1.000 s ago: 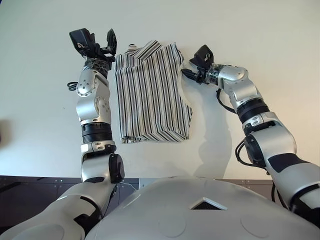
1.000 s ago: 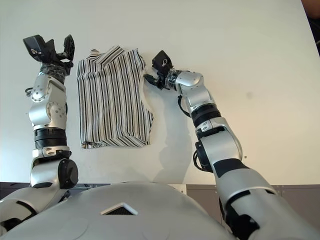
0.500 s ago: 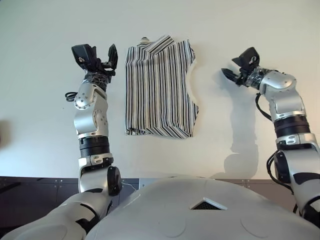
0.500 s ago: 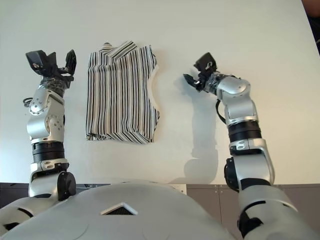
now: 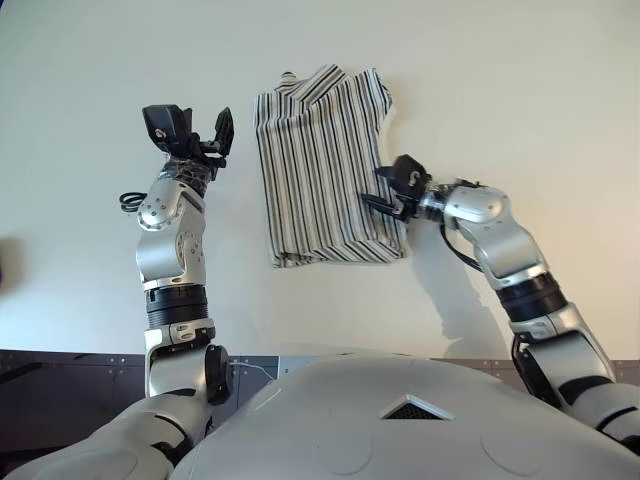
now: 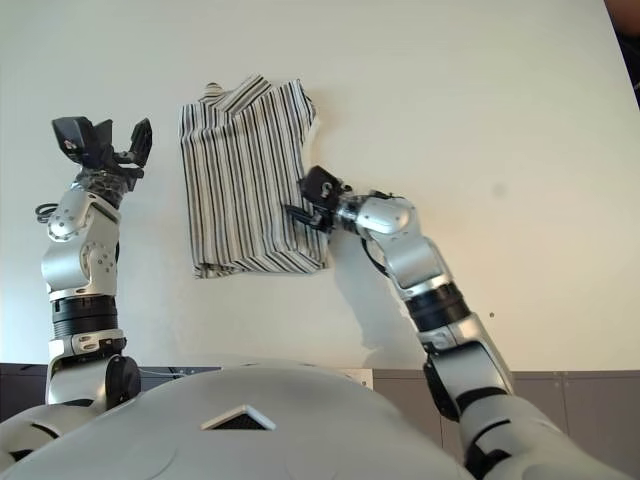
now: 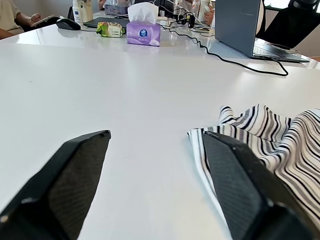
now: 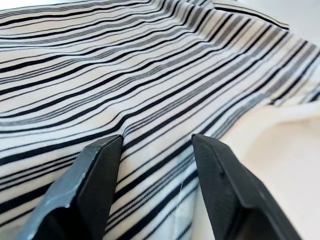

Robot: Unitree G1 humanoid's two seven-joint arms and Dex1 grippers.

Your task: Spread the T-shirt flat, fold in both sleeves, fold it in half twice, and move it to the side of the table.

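Note:
The striped T-shirt (image 5: pixel 320 170) lies folded into a narrow rectangle on the white table (image 5: pixel 520 90), collar end far from me. My left gripper (image 5: pixel 197 128) is open and holds nothing; it sits just left of the shirt's far end, a short gap away. In the left wrist view its fingers (image 7: pixel 80 165) frame bare table, with the shirt's edge (image 7: pixel 270 135) beside one of them. My right gripper (image 5: pixel 385 195) is open at the shirt's right edge, near its front right corner. In the right wrist view its two fingers (image 8: pixel 95 175) stand spread just over the striped fabric (image 8: pixel 150 65).
The table's front edge (image 5: pixel 330 350) runs close below the shirt. Bare tabletop stretches to the right (image 5: pixel 560 150) and far left (image 5: pixel 60 200). Across the table, the left wrist view has a tissue box (image 7: pixel 144 31), a laptop (image 7: pixel 240 25) and a cable (image 7: pixel 235 62).
The right arm swung out to the right, away from the shirt, then came back to the shirt's right edge, nearer the front. The left gripper stayed open beside the shirt.

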